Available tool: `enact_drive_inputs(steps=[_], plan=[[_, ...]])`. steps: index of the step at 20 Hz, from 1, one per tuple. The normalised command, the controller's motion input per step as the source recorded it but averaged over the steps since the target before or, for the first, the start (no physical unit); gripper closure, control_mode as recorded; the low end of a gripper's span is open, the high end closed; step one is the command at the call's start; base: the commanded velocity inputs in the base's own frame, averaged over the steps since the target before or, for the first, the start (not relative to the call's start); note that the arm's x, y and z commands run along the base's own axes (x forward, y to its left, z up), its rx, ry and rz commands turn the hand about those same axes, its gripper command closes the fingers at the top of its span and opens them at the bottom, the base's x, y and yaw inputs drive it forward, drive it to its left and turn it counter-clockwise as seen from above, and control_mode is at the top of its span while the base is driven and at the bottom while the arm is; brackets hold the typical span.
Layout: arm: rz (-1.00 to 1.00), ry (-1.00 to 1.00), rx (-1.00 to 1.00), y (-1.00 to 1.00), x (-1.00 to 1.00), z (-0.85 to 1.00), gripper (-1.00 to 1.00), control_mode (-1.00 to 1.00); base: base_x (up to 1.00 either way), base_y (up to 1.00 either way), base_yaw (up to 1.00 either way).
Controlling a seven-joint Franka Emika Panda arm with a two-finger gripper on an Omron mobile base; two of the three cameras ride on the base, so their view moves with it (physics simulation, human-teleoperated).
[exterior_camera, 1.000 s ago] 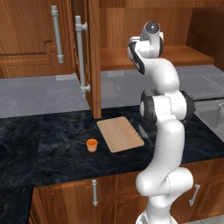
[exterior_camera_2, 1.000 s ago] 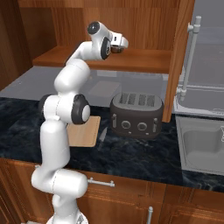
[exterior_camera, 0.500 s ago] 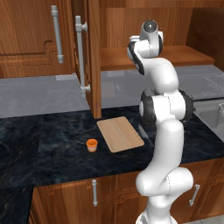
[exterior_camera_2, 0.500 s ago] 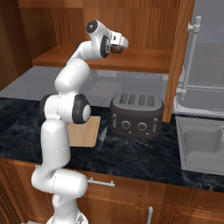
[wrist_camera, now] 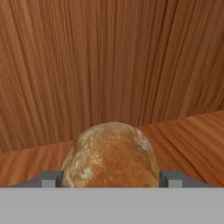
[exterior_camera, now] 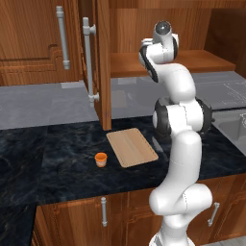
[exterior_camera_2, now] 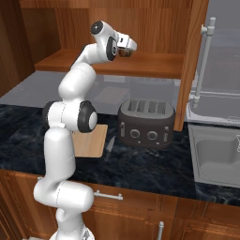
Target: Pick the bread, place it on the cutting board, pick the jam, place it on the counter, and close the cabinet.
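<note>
Up at the cabinet shelf, gripper clamped on the bread: lift clear of the shelf lip before swinging down to the cutting board, lower centre of frame.

A rendered home kitchen. Reddish-brown wall cabinets with long grey bar handles hang over a dark marbled stone table with wooden low cupboards below. A black four-slot toaster, a steel sink and a wooden cutting board sit on it.
</note>
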Motion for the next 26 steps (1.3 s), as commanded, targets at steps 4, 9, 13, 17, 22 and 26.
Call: enact_drive_inputs(steps=[4, 9, 13, 17, 22, 26], plan=[[0.0, 0.0, 0.0, -0.04, -0.01, 0.0, 1.0, -1.0, 0.0, 0.0, 0.0], [0.0, 0.0, 0.0, 0.0, -0.21, 0.0, 1.0, -1.0, 0.0, 0.0, 0.0], [0.0, 0.0, 0.0, 0.0, -0.42, 0.0, 1.0, -1.0, 0.0, 0.0, 0.0], [0.0, 0.0, 0.0, 0.0, -0.55, 0.0, 1.0, -1.0, 0.0, 0.0, 0.0], [0.0, 0.0, 0.0, 0.0, -0.6, 0.0, 1.0, -1.0, 0.0, 0.0, 0.0], [0.0, 0.0, 0.0, 0.0, -0.64, 0.0, 1.0, -1.0, 0.0, 0.0, 0.0]])
